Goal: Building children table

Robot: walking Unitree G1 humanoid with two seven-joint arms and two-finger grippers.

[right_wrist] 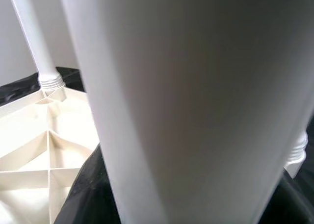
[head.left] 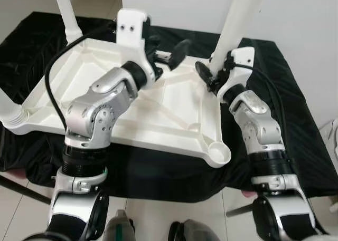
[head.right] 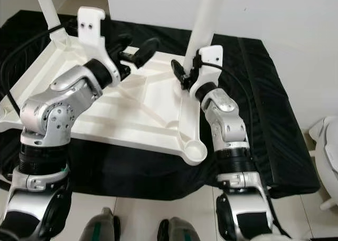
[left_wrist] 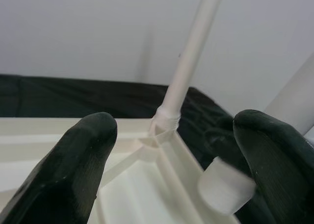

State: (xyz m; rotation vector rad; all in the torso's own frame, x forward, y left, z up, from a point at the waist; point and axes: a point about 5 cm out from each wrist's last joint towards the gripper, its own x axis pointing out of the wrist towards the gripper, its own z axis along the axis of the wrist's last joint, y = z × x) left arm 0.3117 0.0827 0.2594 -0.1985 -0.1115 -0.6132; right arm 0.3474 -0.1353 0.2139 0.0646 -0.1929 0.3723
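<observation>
While the black cloth (head.left: 296,125) covers the whole work surface, the white tabletop (head.left: 158,119) lies on it upside down, ribs up, taking most of the middle. You have three legs in already: a far-left leg (head.left: 66,11), a near-left leg (head.left: 8,109) at the picture's left edge, and the far-right leg (head.left: 237,22) standing upright in its corner. The near-right socket (head.left: 219,154) is empty, so I judge one leg is left to fit.

Your right gripper (head.left: 207,75) sits low on the loose fourth leg, in front of the far-right one; its fingers look closed around the leg, and the right wrist view shows the pole pressed right up to the camera. Your left gripper (head.left: 171,56) hovers over the far middle of the tabletop, fingers (left_wrist: 73,170) spread wide, holding nothing.

Handling, as a guess: the top is hollow ribbed plastic, so light and stiff but easy to slide on the cloth; hold it down by a rim or rib when you twist. The legs are smooth round tubes, slippery in a two-finger pinch, and long enough to lever the thread. Grip low, near the threaded collar, not high. Don't force a crooked thread; plastic threads strip.
</observation>
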